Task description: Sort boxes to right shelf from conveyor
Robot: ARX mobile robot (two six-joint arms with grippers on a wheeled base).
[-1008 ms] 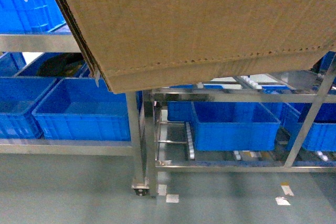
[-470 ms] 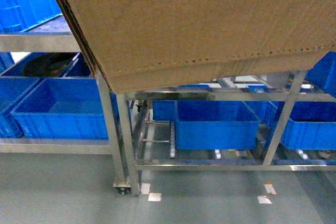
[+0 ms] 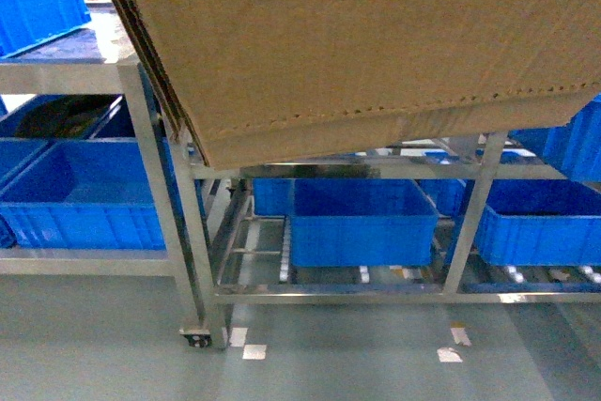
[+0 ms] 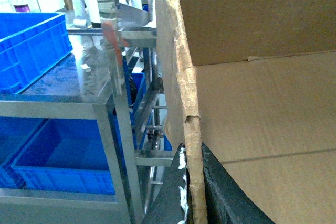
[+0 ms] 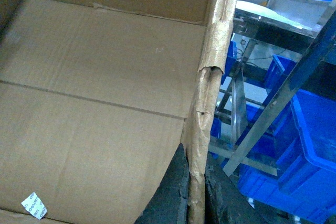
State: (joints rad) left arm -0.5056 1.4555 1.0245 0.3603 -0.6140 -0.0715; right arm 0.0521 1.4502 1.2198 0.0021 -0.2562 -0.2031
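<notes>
Blue bins (image 3: 80, 199) sit on a steel rack at the far left of the head view. The left end effector (image 4: 191, 198) pinches the left wall of the cardboard box (image 3: 357, 44), one dark finger (image 4: 226, 198) inside the wall and the other outside, with the frayed edge running up between them. The box is held up in the air, filling the top of the head view, its perforated lower edge tilted above the steel shelf (image 3: 376, 171). Under it a blue bin (image 3: 362, 223) rests on the shelf's lower tier. The right end effector (image 5: 194, 192) clamps the box's right wall the same way, a finger on each side of the wall.
</notes>
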